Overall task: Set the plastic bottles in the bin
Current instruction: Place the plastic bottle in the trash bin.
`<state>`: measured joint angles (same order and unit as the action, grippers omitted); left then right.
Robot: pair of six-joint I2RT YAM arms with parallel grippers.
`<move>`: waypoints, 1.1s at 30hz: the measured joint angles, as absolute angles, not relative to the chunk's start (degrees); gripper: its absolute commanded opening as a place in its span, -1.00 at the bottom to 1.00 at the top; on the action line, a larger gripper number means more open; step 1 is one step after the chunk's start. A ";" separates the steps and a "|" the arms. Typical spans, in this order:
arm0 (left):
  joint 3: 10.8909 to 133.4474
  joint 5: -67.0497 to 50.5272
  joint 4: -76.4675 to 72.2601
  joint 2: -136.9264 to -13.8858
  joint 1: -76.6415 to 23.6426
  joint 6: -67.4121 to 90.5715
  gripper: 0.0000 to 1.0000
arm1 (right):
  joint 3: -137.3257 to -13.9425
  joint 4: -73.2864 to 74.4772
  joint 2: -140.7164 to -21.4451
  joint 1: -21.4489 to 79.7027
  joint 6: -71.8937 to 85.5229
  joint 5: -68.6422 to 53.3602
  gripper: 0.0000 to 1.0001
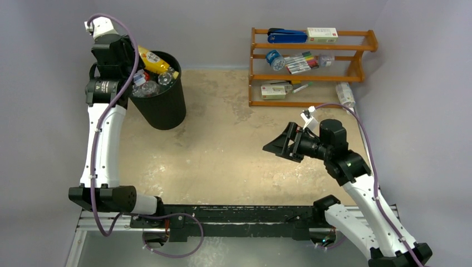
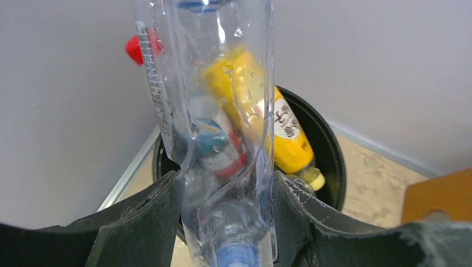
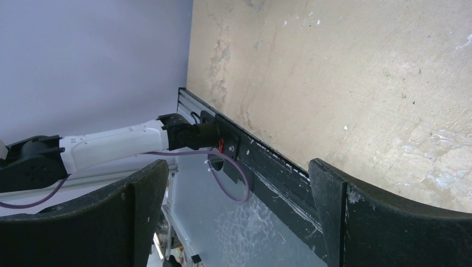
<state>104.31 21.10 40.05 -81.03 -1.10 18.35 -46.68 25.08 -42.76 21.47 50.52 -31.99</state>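
Observation:
My left gripper is shut on a clear plastic bottle, its blue cap toward the camera. It hangs over the black bin, which stands at the table's far left. Several bottles lie in the bin, and a yellow one leans over the rim. A red cap shows behind the held bottle. Another clear bottle lies by the right wall next to the rack. My right gripper is open and empty above the table's right middle.
An orange wooden rack with markers, boxes and a stapler stands at the back right. Grey walls close in the table at the back and on both sides. The black rail with the arm bases runs along the near edge.

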 measured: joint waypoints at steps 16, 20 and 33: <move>87.74 32.51 20.75 -78.85 -0.05 12.36 0.00 | -44.40 25.50 -41.82 21.47 50.83 -31.83 0.97; 84.16 34.22 13.85 -78.61 -0.01 12.12 0.00 | -43.62 25.43 -40.69 21.47 51.00 -31.44 0.97; 66.92 34.50 -0.32 -74.91 -0.01 12.36 0.00 | -41.39 25.08 -40.45 21.47 51.48 -31.24 0.97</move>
<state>66.92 34.50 -0.32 -74.91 -0.01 12.36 -41.39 25.08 -40.45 21.47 51.48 -31.24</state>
